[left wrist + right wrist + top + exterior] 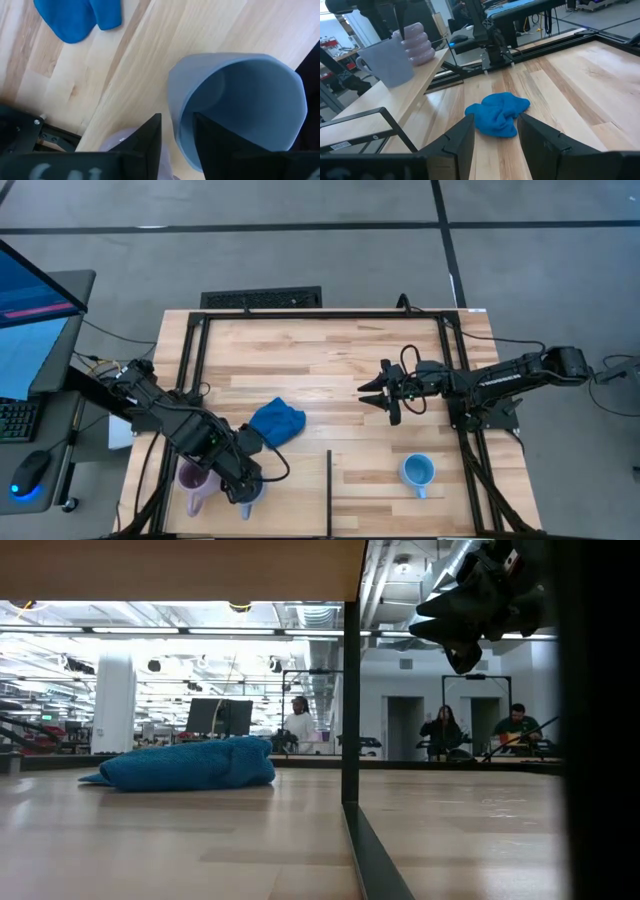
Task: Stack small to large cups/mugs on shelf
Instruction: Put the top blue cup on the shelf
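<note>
The grey-blue mug (240, 95) stands upright on the shelf (395, 107) at the table's near left, close beside the ribbed pale lilac mug (417, 42). My left gripper (177, 116) points down over the grey-blue mug's rim, slightly open, one finger inside the mug and one outside. The light blue mug (417, 472) stands upright near the front edge, right of the dark post (329, 490). My right gripper (385, 395) hovers open above the table's middle, holding nothing. My left gripper comes from above with the grey-blue mug's wall at the rim (175, 135) between its fingers. A thin gap shows beside the outer finger (150, 137). The inner finger (215, 145) lies close to the wall; whether it touches, I cannot tell.
A royal-blue cloth lump (277, 420) lies on the plank tabletop behind the shelf. Black frame rails (190, 370) run along the table's left, right and far sides. The shelf's underside (180, 565) shows in the low view. People sit in the room beyond.
</note>
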`<state>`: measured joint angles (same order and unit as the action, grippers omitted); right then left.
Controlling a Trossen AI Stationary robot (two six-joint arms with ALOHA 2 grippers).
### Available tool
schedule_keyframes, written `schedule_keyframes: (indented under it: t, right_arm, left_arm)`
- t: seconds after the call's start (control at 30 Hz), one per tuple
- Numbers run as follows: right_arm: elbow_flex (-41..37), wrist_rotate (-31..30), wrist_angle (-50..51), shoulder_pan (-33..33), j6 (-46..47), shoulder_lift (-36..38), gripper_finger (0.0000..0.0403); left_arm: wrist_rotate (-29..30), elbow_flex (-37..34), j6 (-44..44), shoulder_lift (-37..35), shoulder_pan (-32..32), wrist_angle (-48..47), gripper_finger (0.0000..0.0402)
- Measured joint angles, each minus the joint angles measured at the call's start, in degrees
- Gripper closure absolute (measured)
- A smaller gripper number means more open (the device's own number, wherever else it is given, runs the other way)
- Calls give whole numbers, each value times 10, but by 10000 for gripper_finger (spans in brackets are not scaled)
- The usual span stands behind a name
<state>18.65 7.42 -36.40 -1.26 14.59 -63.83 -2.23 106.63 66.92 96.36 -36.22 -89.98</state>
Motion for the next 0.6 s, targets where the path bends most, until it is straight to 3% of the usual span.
schedule_keyframes:
  t: [0.37, 0.6]
  right_arm:
    - [0, 0, 0, 0, 0, 0, 232]
    - [0, 0, 0, 0, 0, 0, 232]
  left_arm:
    - [-13, 0, -7, -14, 3, 0, 302]
    - [70, 0, -4, -63, 3, 0, 302]
